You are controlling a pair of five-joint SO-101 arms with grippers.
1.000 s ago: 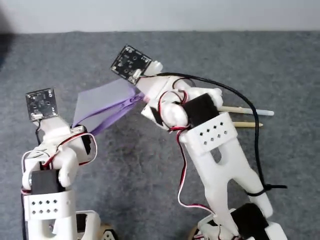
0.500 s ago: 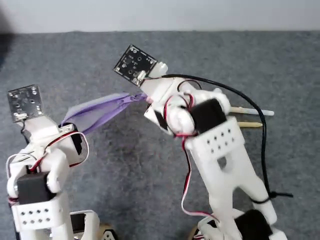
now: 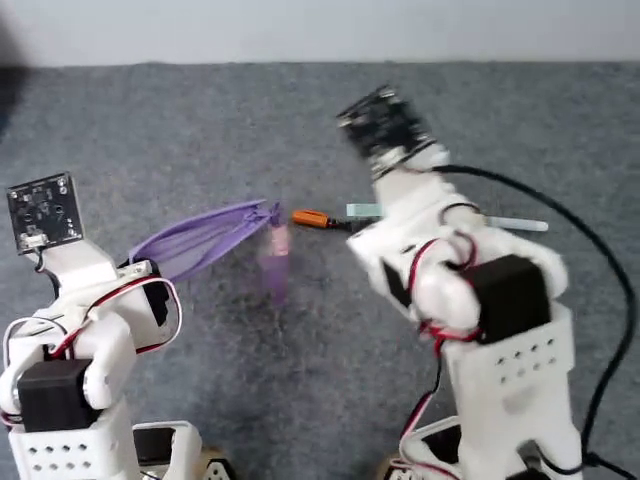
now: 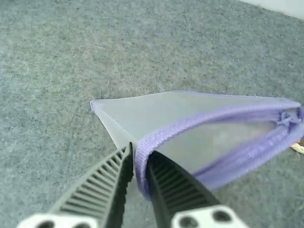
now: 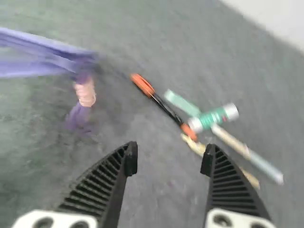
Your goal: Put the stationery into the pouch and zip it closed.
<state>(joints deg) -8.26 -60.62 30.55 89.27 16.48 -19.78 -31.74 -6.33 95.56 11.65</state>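
Note:
My left gripper is shut on the near end of the purple zipper edge of the translucent pouch and holds it off the grey mat. The pouch hangs with its mouth gaping, and a pink pull tag dangles from its far end. My right gripper is open and holds nothing, hovering short of the stationery. An orange-capped pen, a green-labelled tube and a wooden stick lie together on the mat. The orange-capped pen lies just beyond the pull tag.
Grey carpet-like mat covers the table, with a pale wall along the far edge. The right arm's white body stands over part of the stationery pile, where a pale stick pokes out to the right.
The right gripper has let go of the pouch's zipper end and swung right and back. The pull tag now dangles. The left arm has drawn the pouch leftward.

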